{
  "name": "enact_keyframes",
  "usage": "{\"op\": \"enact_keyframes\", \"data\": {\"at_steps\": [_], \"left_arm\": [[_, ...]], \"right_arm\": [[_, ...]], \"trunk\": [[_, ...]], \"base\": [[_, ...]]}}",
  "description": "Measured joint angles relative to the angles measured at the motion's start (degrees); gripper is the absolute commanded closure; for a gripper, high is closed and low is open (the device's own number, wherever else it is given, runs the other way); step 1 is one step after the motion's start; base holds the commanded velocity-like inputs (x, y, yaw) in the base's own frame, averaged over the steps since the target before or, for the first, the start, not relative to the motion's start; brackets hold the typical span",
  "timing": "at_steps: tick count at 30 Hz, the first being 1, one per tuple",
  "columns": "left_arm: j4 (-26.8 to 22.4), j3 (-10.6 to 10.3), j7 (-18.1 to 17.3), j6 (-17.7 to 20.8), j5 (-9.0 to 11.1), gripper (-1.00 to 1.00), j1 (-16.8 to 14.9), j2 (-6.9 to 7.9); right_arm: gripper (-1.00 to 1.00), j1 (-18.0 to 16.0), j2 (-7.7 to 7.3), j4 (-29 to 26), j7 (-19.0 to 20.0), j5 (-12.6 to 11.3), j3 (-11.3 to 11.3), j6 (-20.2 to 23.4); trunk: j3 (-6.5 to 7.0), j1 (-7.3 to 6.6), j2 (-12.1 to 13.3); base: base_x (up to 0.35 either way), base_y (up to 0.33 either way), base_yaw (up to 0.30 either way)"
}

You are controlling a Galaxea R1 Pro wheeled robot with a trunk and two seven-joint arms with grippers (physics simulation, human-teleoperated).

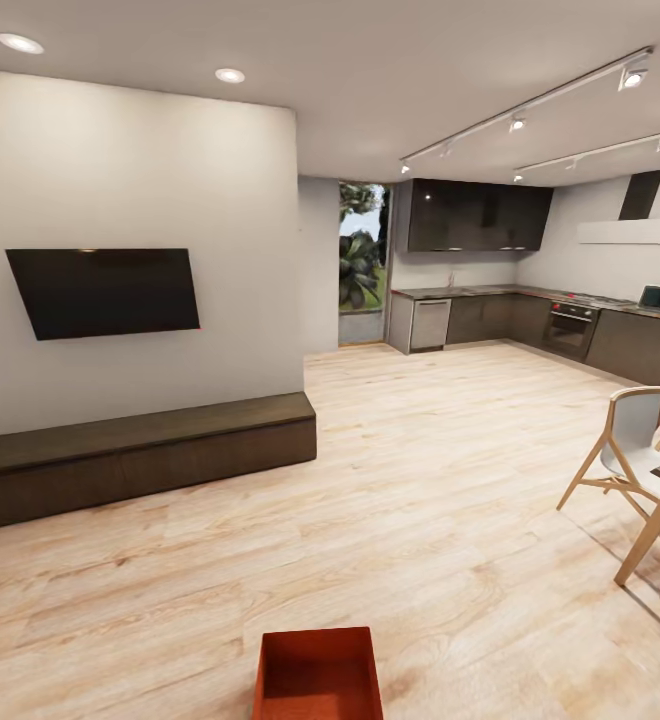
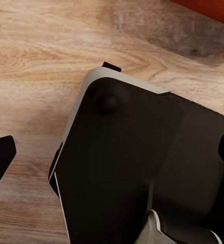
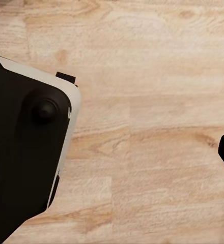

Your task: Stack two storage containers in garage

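Head view: container on wood floor

A: What lies ahead of me?
B: Light wood plank floor; a white wall bearing a black television above a long dark low bench.
A: And beyond?
B: My view reaches a dark-cabinet kitchen, a glazed door showing greenery, ceiling track lights, and a wooden chair.

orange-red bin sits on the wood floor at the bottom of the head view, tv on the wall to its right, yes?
Not quite: the head view shows the TV on the wall to the left of the bin, not the right. The bin does show at the bottom over the wood floor.
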Motion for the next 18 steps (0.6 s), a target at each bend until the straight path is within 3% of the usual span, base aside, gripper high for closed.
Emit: {"op": "enact_keyframes", "data": {"at_steps": [18], "left_arm": [[0.0,0.0,0.0,-0.9,0.0,-1.0,0.0,0.01]], "right_arm": [[-1.0,0.0,0.07,0.0,0.0,0.0,0.0,0.0]], "trunk": [[0.0,0.0,0.0]], "base": [[-0.052,0.0,0.0]]}}
